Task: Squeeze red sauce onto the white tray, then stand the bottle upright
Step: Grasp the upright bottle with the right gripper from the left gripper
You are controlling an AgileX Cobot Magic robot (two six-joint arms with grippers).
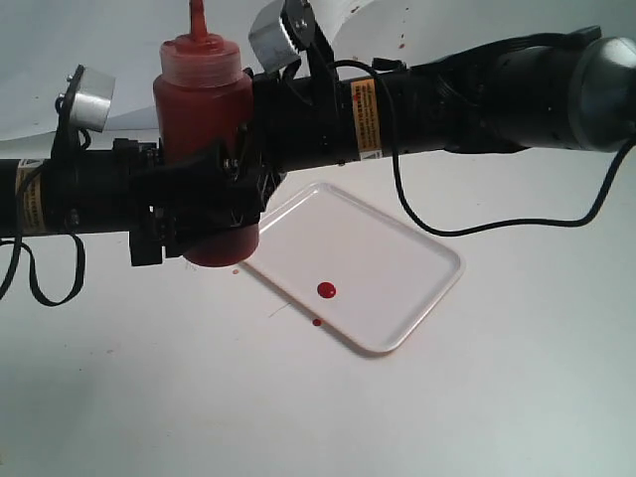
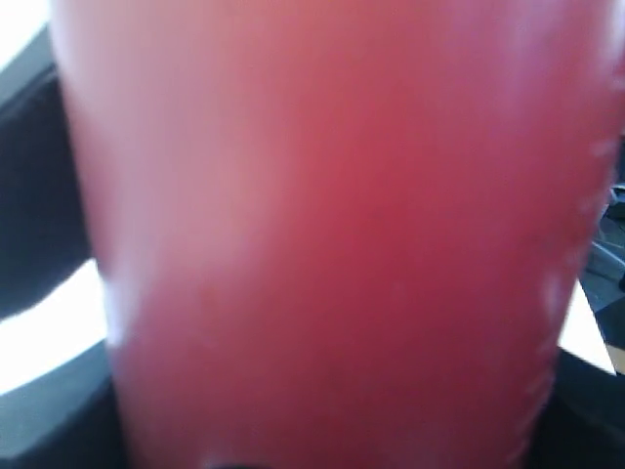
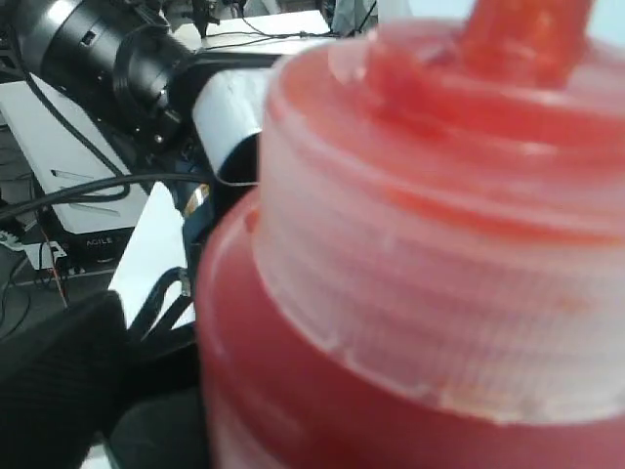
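My left gripper (image 1: 204, 214) is clamped round the lower body of the squeeze bottle (image 1: 204, 109), which is held upright in the air just beside the white tray (image 1: 417, 253), off its rim. My right gripper (image 1: 250, 157) sits against the bottle; whether it grips, I cannot tell. I'd lower it until the base sits flat, then release slowly, without nudging. One drop of red sauce (image 1: 326, 290) lies on the tray, and a smaller drop (image 1: 316, 322) lies just outside it on the white table (image 1: 149, 397).

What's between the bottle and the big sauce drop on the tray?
Nothing: in the exterior view only bare white tray runs from the bottle to the red sauce drop. A smaller drop lies just outside the tray's rim, off that stretch.
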